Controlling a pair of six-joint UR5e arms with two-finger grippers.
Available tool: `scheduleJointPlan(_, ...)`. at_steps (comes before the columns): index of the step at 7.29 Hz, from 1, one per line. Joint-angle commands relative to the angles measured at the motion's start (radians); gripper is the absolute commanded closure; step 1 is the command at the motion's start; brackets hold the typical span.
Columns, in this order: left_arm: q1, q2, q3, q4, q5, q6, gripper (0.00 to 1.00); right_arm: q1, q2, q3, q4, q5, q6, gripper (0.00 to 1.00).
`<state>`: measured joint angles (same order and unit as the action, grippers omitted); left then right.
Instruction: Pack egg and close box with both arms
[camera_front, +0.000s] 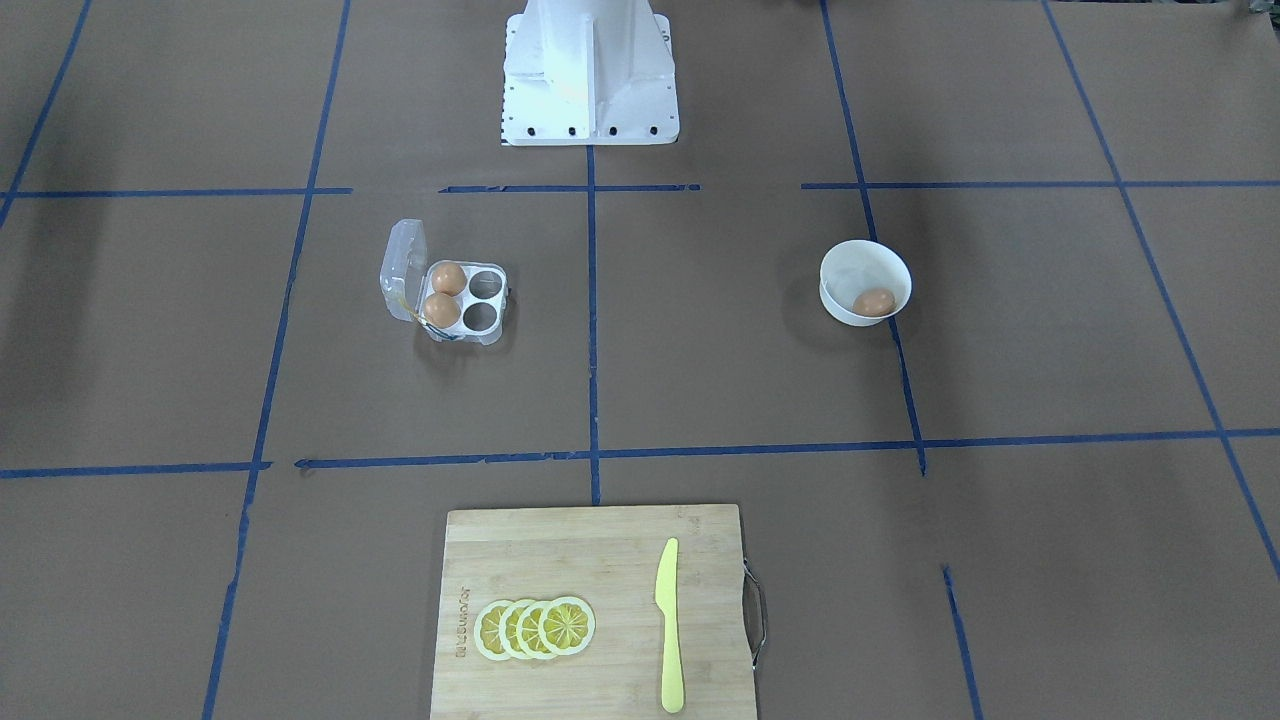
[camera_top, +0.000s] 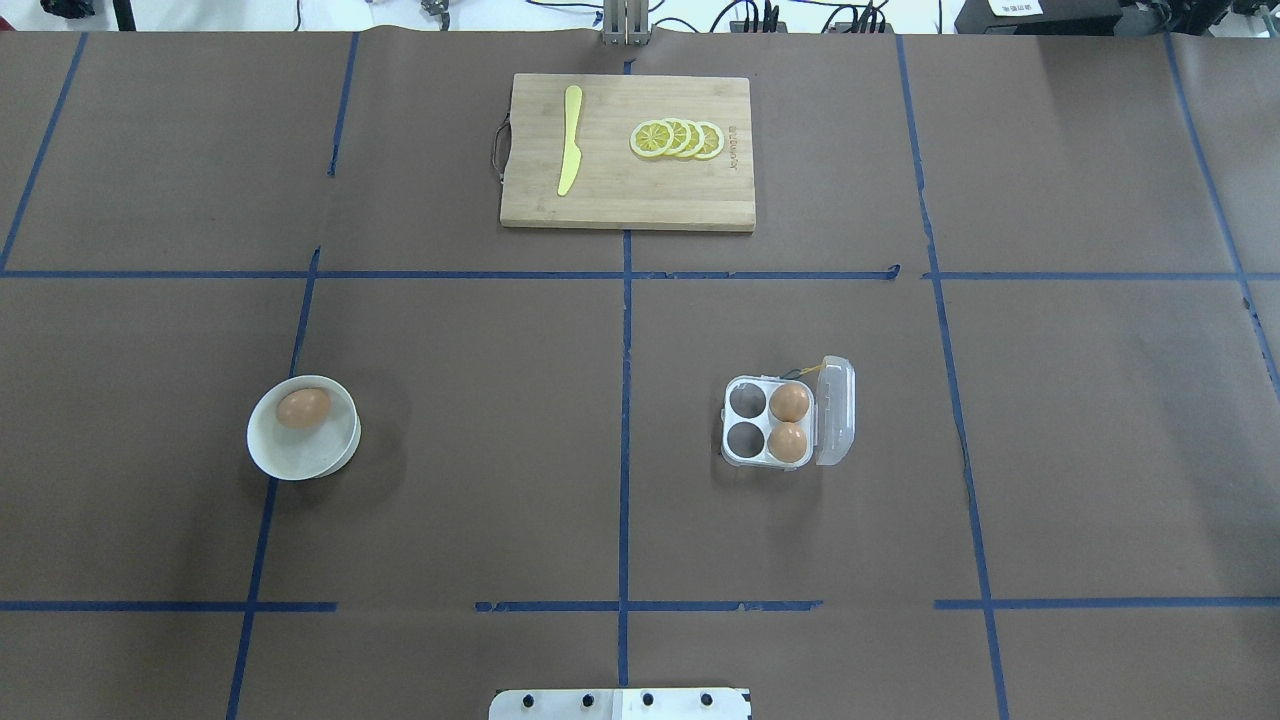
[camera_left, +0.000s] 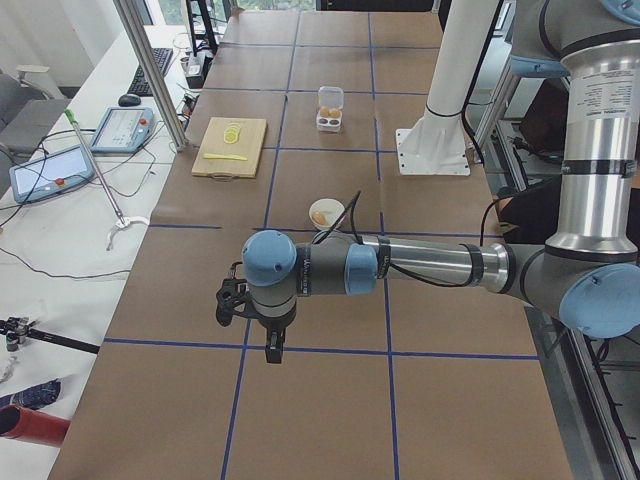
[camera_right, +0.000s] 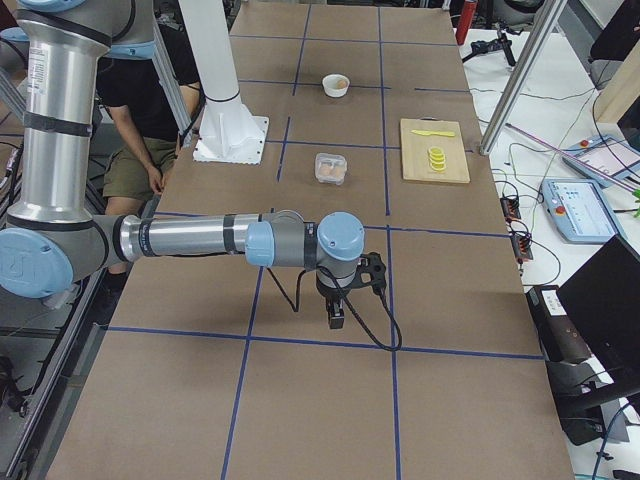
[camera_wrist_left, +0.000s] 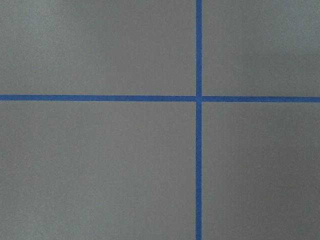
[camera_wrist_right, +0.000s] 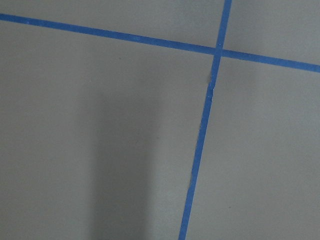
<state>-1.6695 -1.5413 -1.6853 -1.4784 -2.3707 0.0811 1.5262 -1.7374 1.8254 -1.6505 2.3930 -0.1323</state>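
One orange-brown egg (camera_top: 303, 407) lies in the white bowl (camera_top: 290, 458) on the robot's left side, which is the right in the front view (camera_front: 873, 302). The clear four-cell box (camera_top: 768, 423) sits on the right side with its lid (camera_top: 836, 410) open. Two like eggs fill its cells next to the lid, and the two other cells are empty. The left gripper (camera_left: 272, 350) hangs over bare paper at the table's left end, far from the bowl. The right gripper (camera_right: 336, 318) hangs likewise at the right end. I cannot tell whether either is open. Both wrist views show only brown paper and blue tape.
A bamboo cutting board (camera_top: 620, 200) at the far middle carries several lemon slices (camera_top: 678, 138) and a yellow knife (camera_top: 570, 152). The white pedestal (camera_front: 590, 90) stands at the robot's edge. A person (camera_right: 140, 130) sits behind the pedestal. Blue tape lines grid the table.
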Motion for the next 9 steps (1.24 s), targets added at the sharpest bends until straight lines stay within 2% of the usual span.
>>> scheduleJointPlan(1, 0.037, -0.005, -0.035, -0.005, 0.002, 0.023, 0.0, 0.0, -0.007, 0.003, -0.002, 0.002, 0.0, 0.0)
scheduleJointPlan(9, 0.057, 0.003, -0.045, -0.011, 0.005, 0.022, 0.0, -0.001, -0.01, 0.005, -0.002, 0.003, 0.025, 0.0)
